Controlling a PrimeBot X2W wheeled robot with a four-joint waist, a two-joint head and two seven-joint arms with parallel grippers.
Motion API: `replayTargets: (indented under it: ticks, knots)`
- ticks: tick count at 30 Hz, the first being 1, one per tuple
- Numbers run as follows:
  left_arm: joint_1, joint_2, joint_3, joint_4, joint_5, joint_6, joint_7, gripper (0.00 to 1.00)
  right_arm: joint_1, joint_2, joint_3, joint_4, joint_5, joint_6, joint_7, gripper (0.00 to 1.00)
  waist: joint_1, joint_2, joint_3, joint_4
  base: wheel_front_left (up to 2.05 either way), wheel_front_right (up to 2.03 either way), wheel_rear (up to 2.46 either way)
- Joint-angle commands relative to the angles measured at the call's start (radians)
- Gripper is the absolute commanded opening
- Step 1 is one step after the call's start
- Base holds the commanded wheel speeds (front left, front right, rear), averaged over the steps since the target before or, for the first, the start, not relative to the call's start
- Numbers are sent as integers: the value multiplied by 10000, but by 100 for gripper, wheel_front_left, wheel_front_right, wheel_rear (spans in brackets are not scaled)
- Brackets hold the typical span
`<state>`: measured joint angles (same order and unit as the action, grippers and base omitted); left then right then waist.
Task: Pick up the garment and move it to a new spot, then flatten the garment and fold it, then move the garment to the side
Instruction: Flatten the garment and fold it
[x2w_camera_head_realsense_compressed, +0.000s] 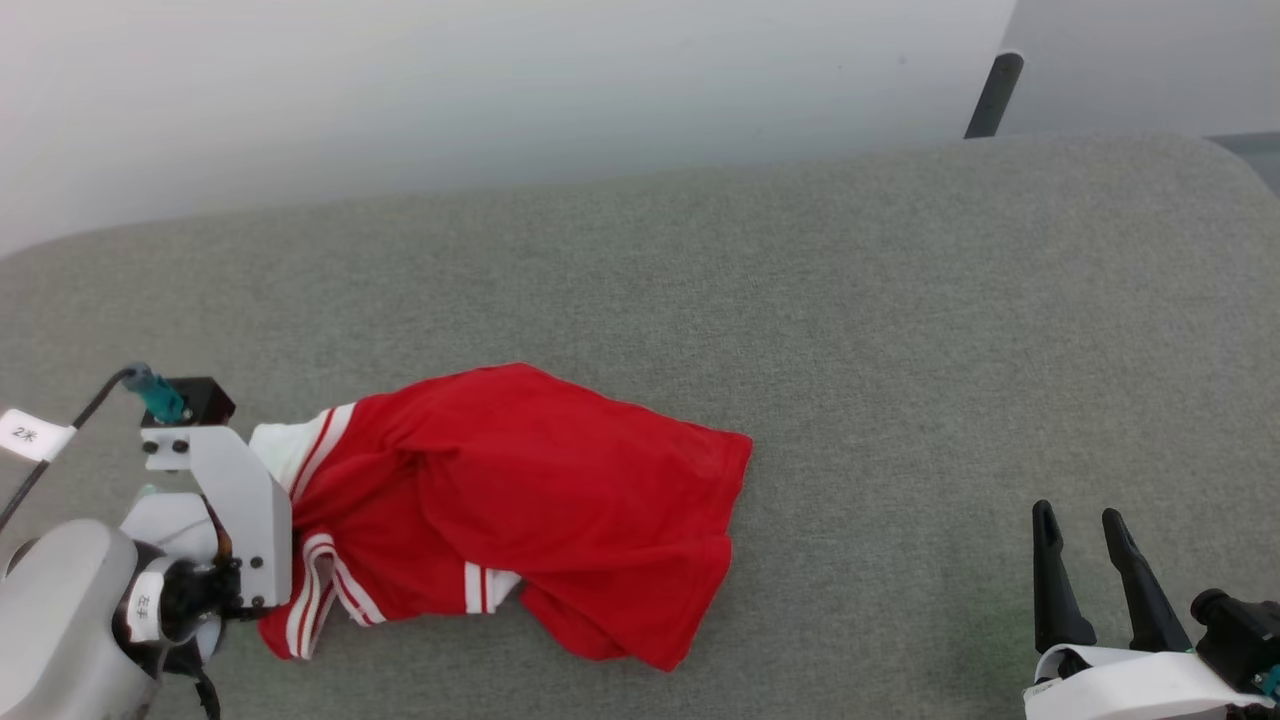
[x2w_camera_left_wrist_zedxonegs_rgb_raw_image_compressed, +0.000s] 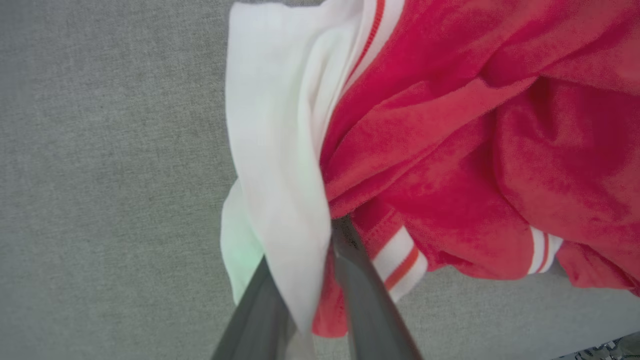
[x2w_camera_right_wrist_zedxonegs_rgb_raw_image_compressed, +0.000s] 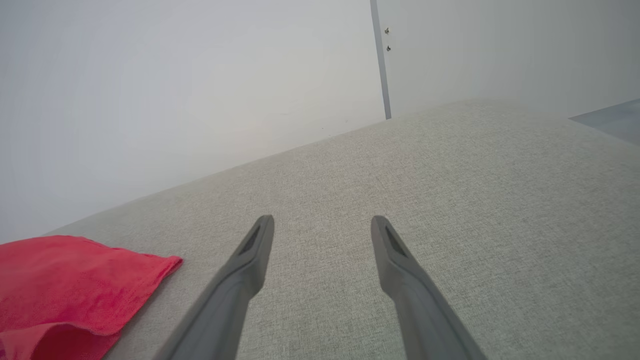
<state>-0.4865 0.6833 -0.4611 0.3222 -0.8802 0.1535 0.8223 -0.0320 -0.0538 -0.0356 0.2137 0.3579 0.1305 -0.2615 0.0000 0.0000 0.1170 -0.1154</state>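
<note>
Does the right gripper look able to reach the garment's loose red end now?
Probably yes. The right gripper is open and empty, and bare grey surface lies between it and the garment, with nothing in the way.

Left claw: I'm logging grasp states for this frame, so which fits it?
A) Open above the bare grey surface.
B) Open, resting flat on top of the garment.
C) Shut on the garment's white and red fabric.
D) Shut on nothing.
C: in the left wrist view the left claw has its fingers pinched together, with white and red folds of the garment caught between them.
</note>
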Motion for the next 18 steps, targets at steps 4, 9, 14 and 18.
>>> replayTargets:
  ticks: [4,9,14,18]
  knots:
    - [-109,-131,22,-158,-29,-228,-310,100,225,-107,118,77,-27,4,-52,100,0,0,-369,253,0,0,0]
    - [78,-196,82,-634,-26,-471,-868,100,481,-210,331,176,-62,4,-50,100,0,0,-1013,572,0,0,0]
    - [349,-181,208,-1204,202,-783,-1881,100,642,-280,635,247,18,4,-38,100,0,0,-1435,916,0,0,0]
    - [700,-277,351,-1625,539,-1120,-3355,100,760,-332,913,241,98,4,120,100,0,0,-1741,1411,0,0,0]
